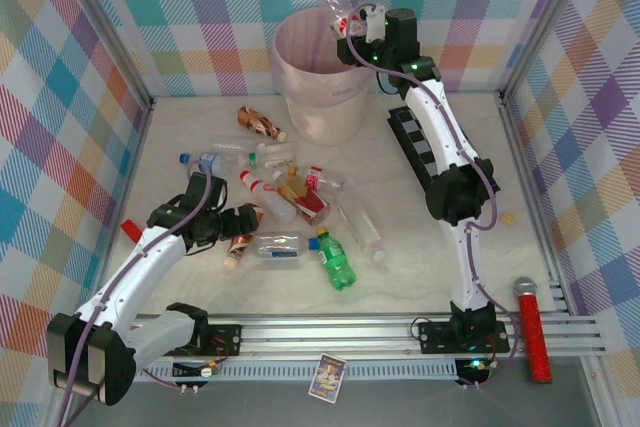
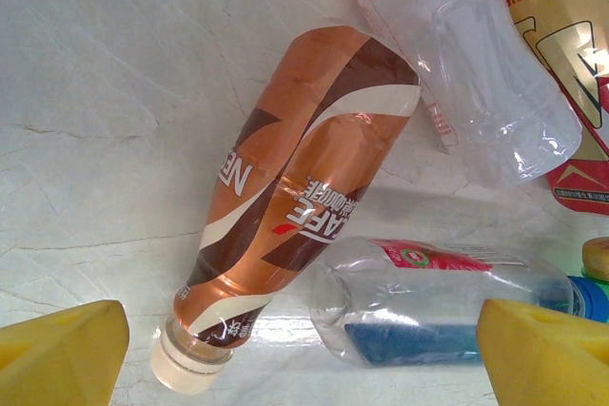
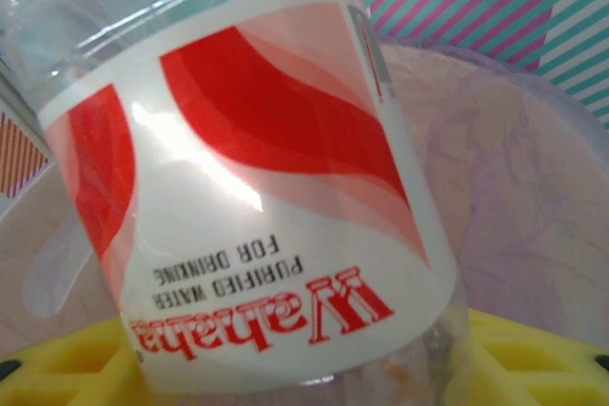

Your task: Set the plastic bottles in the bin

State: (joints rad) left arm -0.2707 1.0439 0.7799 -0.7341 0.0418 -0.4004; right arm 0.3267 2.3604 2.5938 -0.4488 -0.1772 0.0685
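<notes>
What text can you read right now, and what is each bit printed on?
"Wahaha" and "PURIFIED WATER FOR DRINKING": upside down on the red-and-white label of the clear bottle.
"NE" and "CAFE": brown bottle, the rest wrapped out of sight.
Chinese characters: gold bottle, partly cut off.
Too small to read: the card by the near rail.

**Tabletop**: pale, marbled white surface.
- Far centre: bin, upright, pink-lined.
- Just left of the bin: brown bottle, lying down.
- Centre-left: cluster of plastic bottles on their sides, several touching. The green bottle lies nearest. To its left, a clear blue-labelled bottle lies just beside a brown-orange bottle.
- Right: black-and-white checkerboard, lying flat.
</notes>
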